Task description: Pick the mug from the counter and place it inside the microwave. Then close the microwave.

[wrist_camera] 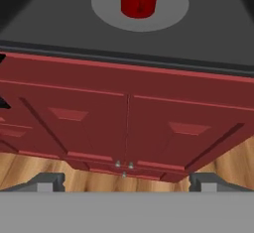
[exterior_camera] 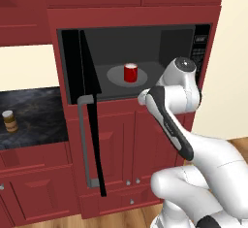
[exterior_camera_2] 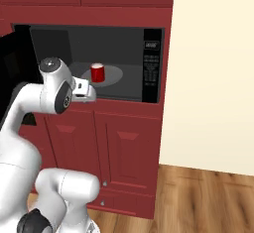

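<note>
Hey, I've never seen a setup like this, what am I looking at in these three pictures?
This is a computer-rendered kitchen with a white robot arm. Two pictures come from cameras behind the arm, left and right; the third looks out from its hand, whose fingertips stand wide apart, holding nothing. The black microwave sits in red cabinets with its door swung open. The red mug stands upright on the round plate inside. A small brown jar sits on the dark counter at the left. The door still needs closing.
</note>
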Controlling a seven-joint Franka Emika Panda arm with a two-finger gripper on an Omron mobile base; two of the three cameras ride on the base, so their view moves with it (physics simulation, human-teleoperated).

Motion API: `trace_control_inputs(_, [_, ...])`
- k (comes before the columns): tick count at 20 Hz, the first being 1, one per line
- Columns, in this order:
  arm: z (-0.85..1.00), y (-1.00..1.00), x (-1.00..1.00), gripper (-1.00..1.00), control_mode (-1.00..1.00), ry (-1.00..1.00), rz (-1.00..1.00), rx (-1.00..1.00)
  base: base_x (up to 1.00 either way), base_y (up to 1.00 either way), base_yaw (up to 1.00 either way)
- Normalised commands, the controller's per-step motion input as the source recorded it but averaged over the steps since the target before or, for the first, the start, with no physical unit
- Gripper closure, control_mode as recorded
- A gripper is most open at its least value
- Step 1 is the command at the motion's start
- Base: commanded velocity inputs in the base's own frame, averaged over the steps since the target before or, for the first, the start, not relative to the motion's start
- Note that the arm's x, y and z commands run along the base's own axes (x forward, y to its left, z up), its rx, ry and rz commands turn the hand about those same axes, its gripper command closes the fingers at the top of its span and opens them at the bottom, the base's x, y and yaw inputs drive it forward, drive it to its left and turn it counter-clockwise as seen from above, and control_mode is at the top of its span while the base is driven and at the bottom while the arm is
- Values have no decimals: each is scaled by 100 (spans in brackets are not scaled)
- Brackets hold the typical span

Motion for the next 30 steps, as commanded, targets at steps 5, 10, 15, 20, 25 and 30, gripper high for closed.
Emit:
trace_control_inputs(5, [14, 0, -56, -100, -100, 0, 0, 0, 0, 0, 0])
trace_control_inputs(10, [25, 0, -47, -100, -100, 0, 0, 0, 0, 0, 0])
trace_control_inputs(15, [34, 0, -61, -100, -100, 0, 0, 0, 0, 0, 0])
trace_control_inputs(20, [25, -1, -62, -100, -100, 0, 0, 0, 0, 0, 0])
trace_control_inputs(25, [6, -6, -20, -100, -100, 0, -2, 0, 0, 0, 0])
trace_control_inputs(30, [27, -1, -34, -100, -100, -6, -3, 0, 0, 0, 0])
